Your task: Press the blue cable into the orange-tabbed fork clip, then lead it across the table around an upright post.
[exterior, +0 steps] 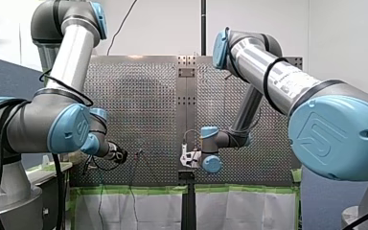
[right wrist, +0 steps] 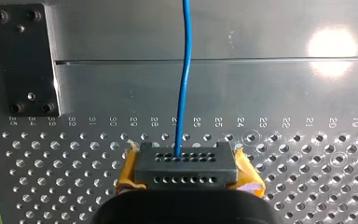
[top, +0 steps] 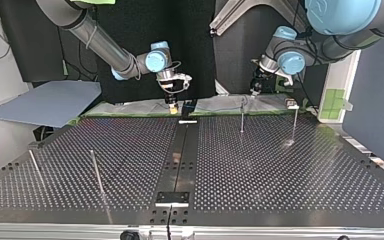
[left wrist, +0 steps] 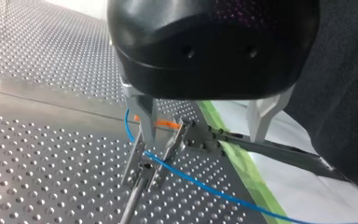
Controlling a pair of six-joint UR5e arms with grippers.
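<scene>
Blue cable [left wrist: 191, 178] sits between the prongs of the orange-tabbed fork clip [left wrist: 142, 170], near the table's [left wrist: 51, 154] green-taped edge [left wrist: 242, 163]. My left gripper [left wrist: 200, 126] hovers over the clip, 2 metal fingers spread wide, holding nothing. My right gripper [right wrist: 184, 165] is clamped on the cable's dark grey connector block.

Thin blue cable [left wrist: 191, 181] lies between the orange-tabbed fork clip's [left wrist: 175, 140] metal prongs; straight beyond.
</scene>
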